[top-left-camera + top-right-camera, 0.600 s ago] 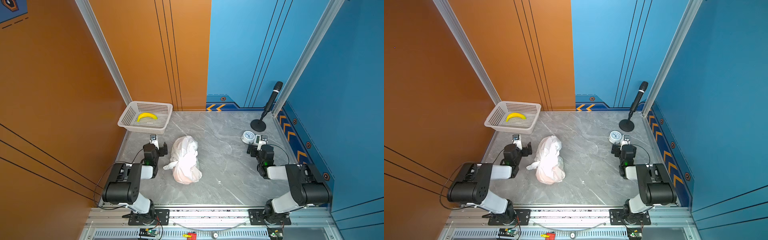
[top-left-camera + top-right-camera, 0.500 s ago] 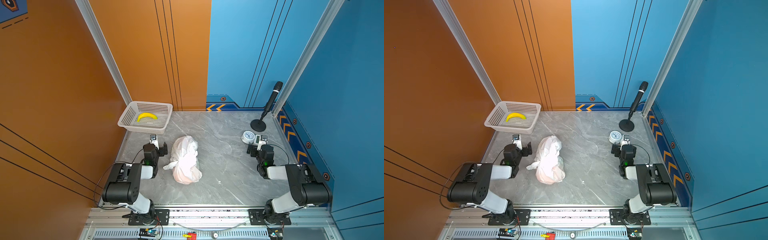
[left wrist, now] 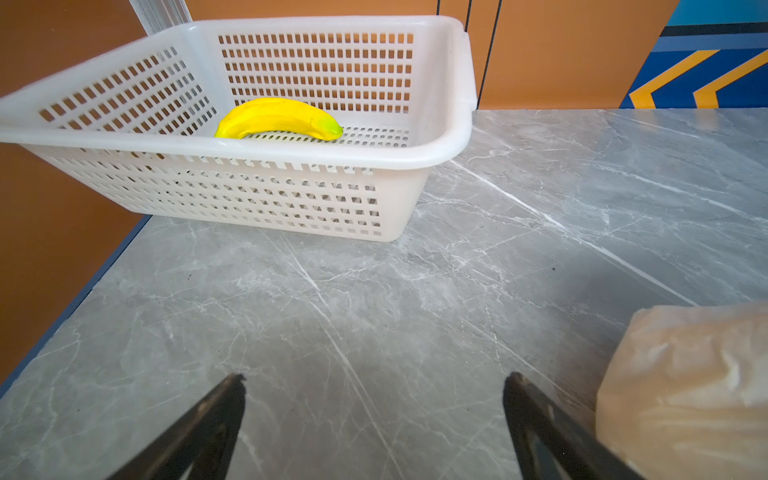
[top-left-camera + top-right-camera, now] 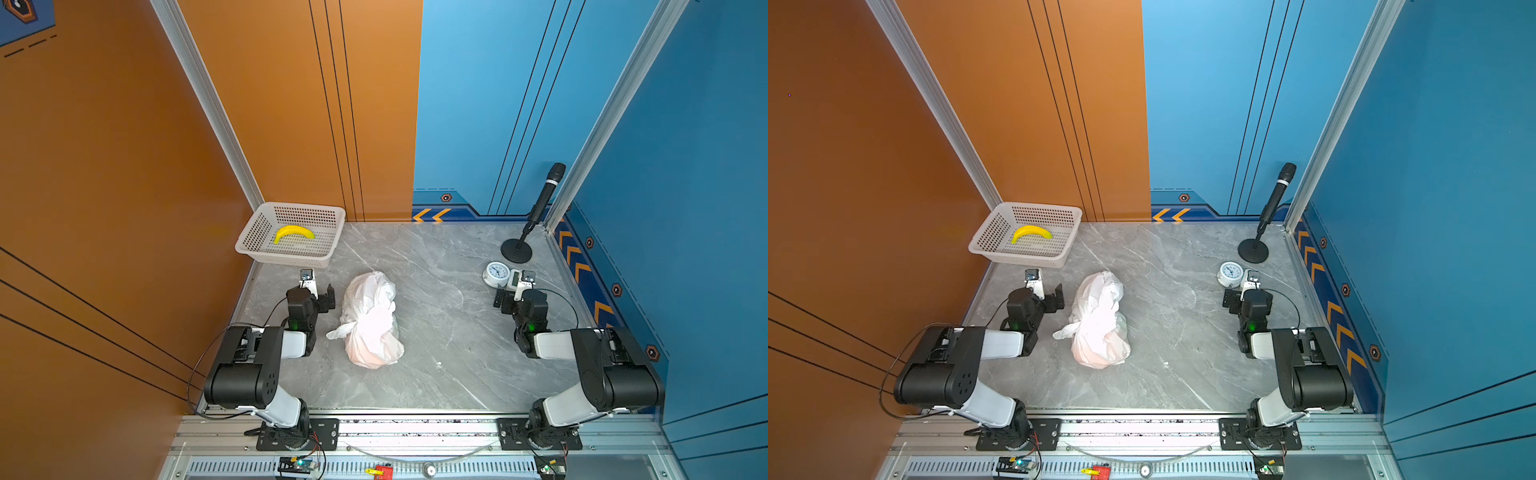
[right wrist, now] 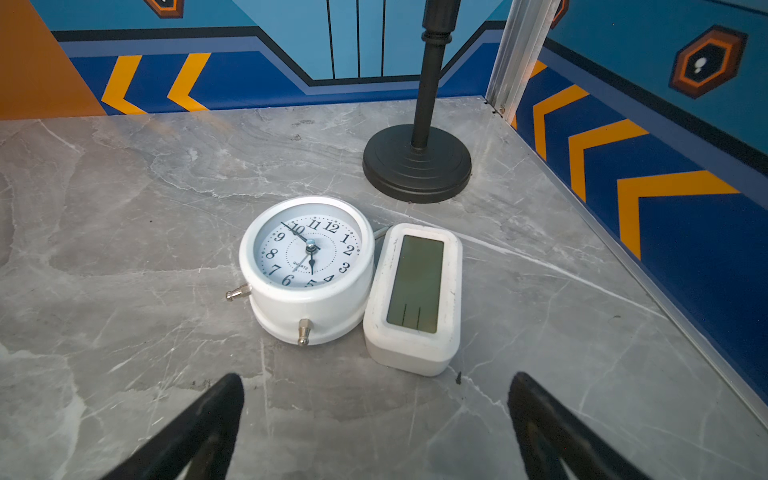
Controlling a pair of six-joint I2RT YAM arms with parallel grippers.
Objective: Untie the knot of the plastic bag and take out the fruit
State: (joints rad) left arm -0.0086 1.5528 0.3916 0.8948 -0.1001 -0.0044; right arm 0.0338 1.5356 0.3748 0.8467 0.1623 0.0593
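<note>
Both my claws are spread wide and empty. The left claw (image 3: 374, 379) is low over the grey marble counter (image 4: 436, 332), and the right claw (image 5: 376, 378) faces the white round alarm clock (image 5: 307, 266) near the right edge. The thin, crinkly white plastic bag (image 4: 370, 320) lies left of the counter's middle, just beside my left claw. The fruit is hidden; only a pink blush shows through. Soft, slippery film with a lumpy load, I reckon. I'd pinch what I take for the twisted knot (image 4: 356, 328) by its loose tail.
</note>
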